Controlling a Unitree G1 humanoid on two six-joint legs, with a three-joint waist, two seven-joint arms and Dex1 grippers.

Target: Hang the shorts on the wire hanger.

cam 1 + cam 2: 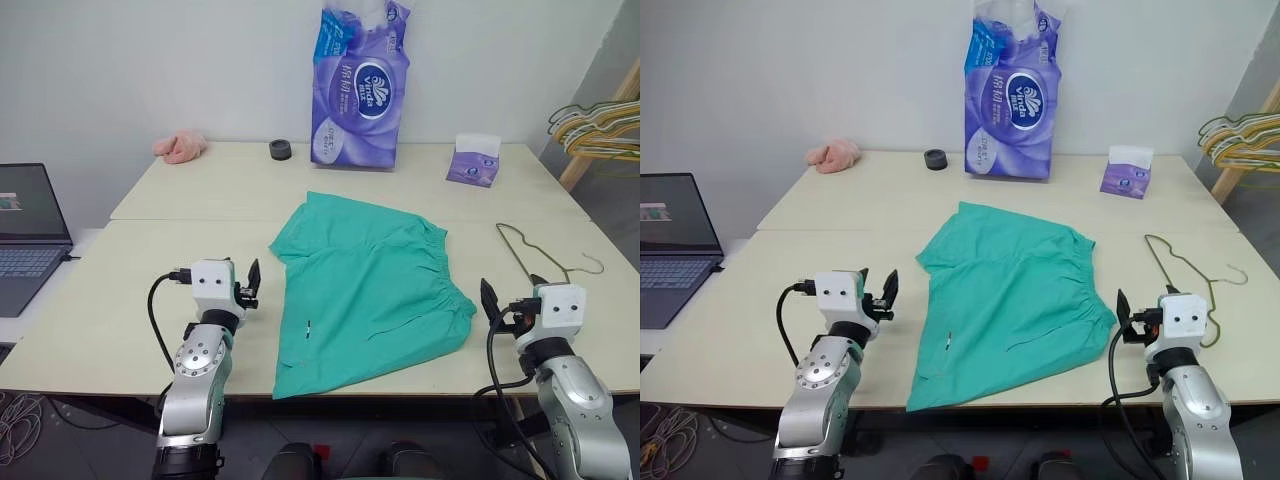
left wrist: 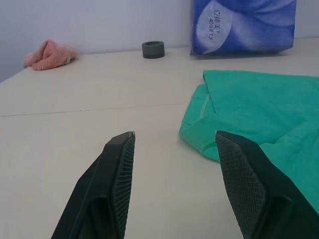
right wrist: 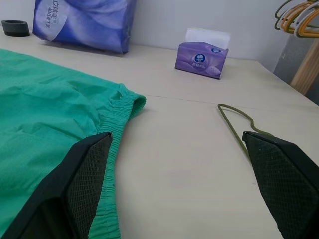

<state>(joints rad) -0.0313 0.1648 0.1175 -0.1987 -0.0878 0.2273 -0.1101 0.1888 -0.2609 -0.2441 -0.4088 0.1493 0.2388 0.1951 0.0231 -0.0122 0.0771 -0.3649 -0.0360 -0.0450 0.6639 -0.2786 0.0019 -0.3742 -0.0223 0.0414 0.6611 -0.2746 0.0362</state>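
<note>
The teal-green shorts (image 1: pixel 370 290) lie spread flat in the middle of the table (image 1: pixel 120 300), waistband toward the right. The wire hanger (image 1: pixel 517 252), thin olive-green metal, lies flat on the table right of the shorts, hook pointing right. My left gripper (image 1: pixel 246 280) hovers level just left of the shorts' left edge (image 2: pixel 199 134), open with nothing between its fingers (image 2: pixel 119 164). My right gripper (image 1: pixel 512 296) is wide open and empty, level above the table's front right, between the waistband (image 3: pixel 119 119) and the hanger (image 3: pixel 234 124).
At the back of the table stand a purple toilet-paper pack (image 1: pixel 362 85) and a tissue box (image 1: pixel 473 160). A black tape roll (image 1: pixel 280 150) and a pink cloth (image 1: pixel 180 148) lie back left. A laptop (image 1: pixel 25 230) sits at far left; bunched hangers (image 1: pixel 600 125) hang far right.
</note>
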